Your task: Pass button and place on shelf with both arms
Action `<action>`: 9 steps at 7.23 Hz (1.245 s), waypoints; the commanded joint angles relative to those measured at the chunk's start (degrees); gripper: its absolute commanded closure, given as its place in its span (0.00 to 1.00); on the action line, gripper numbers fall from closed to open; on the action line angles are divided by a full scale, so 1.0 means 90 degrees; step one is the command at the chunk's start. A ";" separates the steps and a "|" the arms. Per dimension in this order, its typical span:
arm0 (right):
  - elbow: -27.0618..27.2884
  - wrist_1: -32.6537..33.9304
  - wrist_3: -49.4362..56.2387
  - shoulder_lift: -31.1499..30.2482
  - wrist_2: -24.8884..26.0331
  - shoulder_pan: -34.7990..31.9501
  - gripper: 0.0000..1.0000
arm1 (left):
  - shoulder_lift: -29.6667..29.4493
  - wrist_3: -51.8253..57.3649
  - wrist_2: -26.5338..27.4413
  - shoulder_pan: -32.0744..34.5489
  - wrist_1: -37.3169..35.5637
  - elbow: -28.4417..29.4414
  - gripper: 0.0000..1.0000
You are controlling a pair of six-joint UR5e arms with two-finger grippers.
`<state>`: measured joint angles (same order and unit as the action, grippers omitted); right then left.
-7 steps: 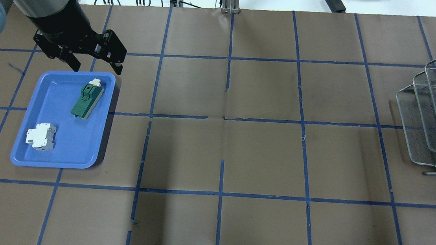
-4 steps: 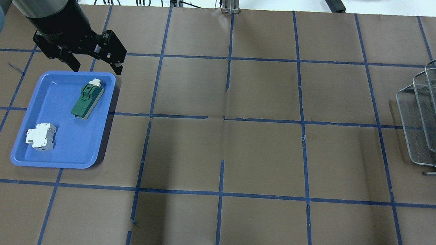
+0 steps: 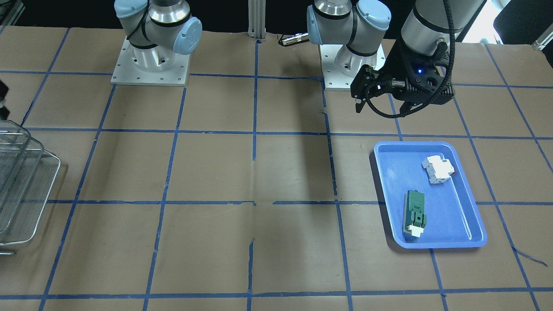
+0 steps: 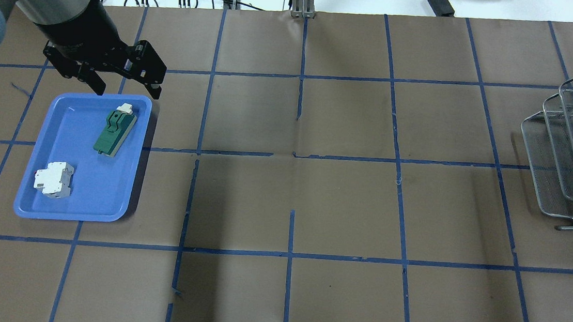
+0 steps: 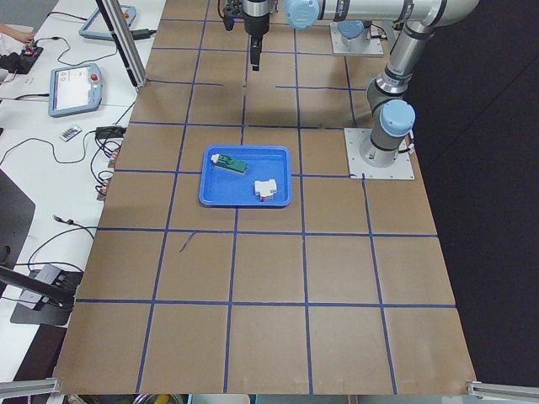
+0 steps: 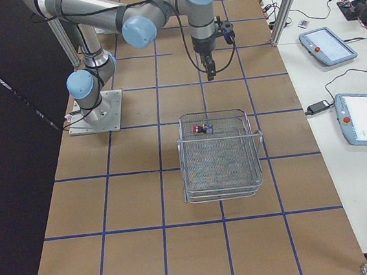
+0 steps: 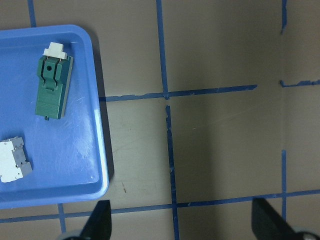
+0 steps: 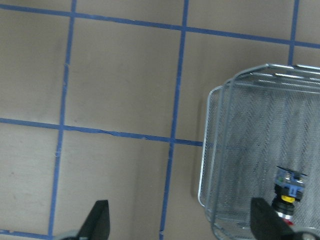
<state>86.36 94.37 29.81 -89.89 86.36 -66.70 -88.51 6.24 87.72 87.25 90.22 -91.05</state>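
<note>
Right pincer (image 6: 210, 74) newly near shelf (image 4: 550, 173), apart; button (image 6: 201, 129) inside shelf; left pincer (image 4: 128, 90) likewise apart.

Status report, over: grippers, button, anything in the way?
Left gripper open, empty, near tray. Right gripper open, empty, beside shelf. Button lying in shelf.

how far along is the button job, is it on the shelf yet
Done: the button lies in the shelf. In hand: nothing. The right gripper hangs open and empty near the shelf, and the left gripper hangs open by the blue tray. Left: seemingly nothing, beyond perhaps parking the arms.
</note>
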 commanded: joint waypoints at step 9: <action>-0.0046 -0.0739 -0.3479 -0.0130 0.0258 -0.2305 0.00 | 0.0079 -0.0352 0.0010 0.0013 0.0240 0.0009 0.00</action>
<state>85.83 88.10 -1.63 -90.98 88.67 -87.25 -87.80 3.57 87.84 87.36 92.25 -90.98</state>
